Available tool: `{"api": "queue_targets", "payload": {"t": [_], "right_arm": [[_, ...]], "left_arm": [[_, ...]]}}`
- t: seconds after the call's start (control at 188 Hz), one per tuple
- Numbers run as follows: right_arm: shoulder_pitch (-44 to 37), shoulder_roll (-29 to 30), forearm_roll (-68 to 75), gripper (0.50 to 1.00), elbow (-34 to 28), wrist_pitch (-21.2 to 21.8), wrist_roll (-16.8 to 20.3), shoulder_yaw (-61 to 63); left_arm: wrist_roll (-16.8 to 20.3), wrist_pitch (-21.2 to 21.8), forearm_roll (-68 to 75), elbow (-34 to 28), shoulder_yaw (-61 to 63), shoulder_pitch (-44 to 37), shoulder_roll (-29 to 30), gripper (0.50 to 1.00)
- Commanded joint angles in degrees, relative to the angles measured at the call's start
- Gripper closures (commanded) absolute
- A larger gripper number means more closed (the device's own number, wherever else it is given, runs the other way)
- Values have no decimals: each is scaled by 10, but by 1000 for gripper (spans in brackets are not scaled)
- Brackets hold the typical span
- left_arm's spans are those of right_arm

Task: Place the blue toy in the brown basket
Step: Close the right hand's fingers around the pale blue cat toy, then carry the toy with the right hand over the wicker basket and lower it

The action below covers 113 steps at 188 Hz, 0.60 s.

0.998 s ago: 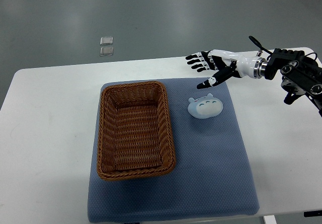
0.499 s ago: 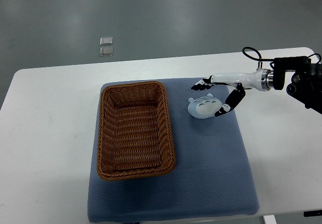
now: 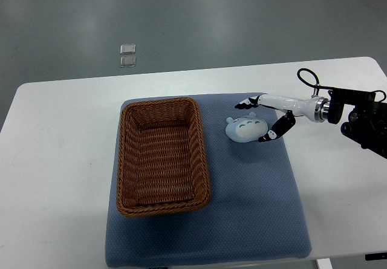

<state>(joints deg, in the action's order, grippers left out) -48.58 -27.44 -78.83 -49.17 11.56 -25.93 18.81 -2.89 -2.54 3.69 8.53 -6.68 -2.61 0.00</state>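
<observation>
Right hand (image 3: 264, 119) brackets the blue toy (image 3: 245, 129), fingers spread, no grip yet. We note the toy on the blue mat (image 3: 254, 220), beside the empty brown basket (image 3: 162, 154); grasp and transfer remain.

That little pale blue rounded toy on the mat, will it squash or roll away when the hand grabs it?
The pale blue rounded toy looks soft and light, so it would probably give a little. Its smooth domed shape might slip between the right hand's thin fingers. On the blue textured mat it seems to sit flat, so rolling is unlikely.
</observation>
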Motion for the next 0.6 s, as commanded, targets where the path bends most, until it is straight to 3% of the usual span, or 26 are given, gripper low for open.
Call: {"api": "queue_targets", "payload": {"t": [0.0,0.042,0.165,0.308,0.594], "right_arm": [[0,5,0,703,1,-7,2,1],[0,13,0,720,3,-7,3,0],[1,20,2,883,9,-8,3,0],[2,20,3,999,9,-8,1,1],[-13,26,18,1000,5,-3,-15,33]], "left_arm": [[0,0,0,0,0,0,0,500],[0,0,0,0,0,1,0,500],[0,0,0,0,0,0,0,500],[0,0,0,0,0,1,0,500],[0,0,0,0,0,0,0,500]]}}
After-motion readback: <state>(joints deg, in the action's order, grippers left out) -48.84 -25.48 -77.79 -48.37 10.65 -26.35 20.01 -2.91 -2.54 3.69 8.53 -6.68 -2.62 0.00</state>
